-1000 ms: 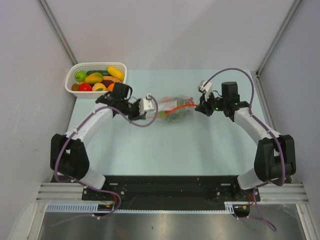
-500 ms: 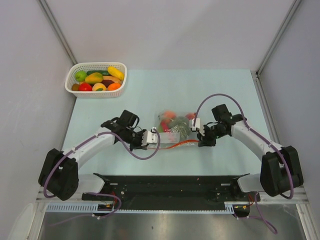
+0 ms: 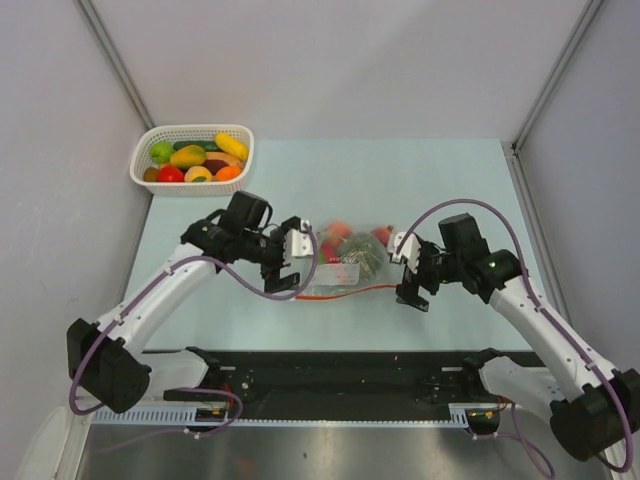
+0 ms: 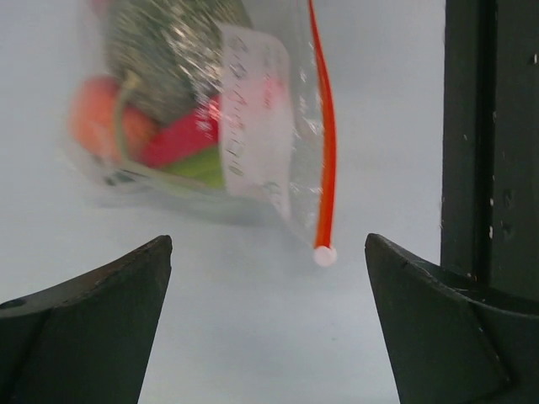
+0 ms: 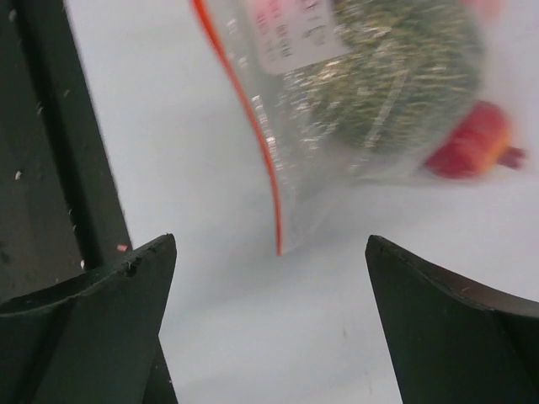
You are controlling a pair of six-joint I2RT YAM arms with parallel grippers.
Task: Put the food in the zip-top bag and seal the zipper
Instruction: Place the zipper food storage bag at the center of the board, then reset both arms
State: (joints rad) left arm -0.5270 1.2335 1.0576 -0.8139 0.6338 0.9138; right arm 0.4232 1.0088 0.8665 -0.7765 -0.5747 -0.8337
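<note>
1. The zip-top bag (image 3: 350, 260) is lying flat on the bench (image 3: 420, 180), roughly midway between the two arms. Food (image 4: 189, 135) is showing through the clear plastic: red, orange and green pieces beside a speckled green lump.
2. The zipper (image 3: 345, 292) is running along the bag's near edge, the side facing the arm bases. Its white end (image 4: 324, 255) is pointing toward the left arm.
3. The left pincer (image 3: 292, 262) is standing wide open and gripping nothing. It is sitting just beside the bag's left end. In the left wrist view the bag's corner and the zipper's white end are lying just ahead of the gap between the fingers, touching neither.
4. The right pincer (image 3: 404, 272) is also gaping wide and holding nothing. It is waiting just beside the bag's right end. In the right wrist view the zipper's tip is lying ahead of the open gap, clear of both fingers.
5. More food is sitting in the white basket (image 3: 195, 129) at the bench's far left corner, well apart from the bag and both pincers.
</note>
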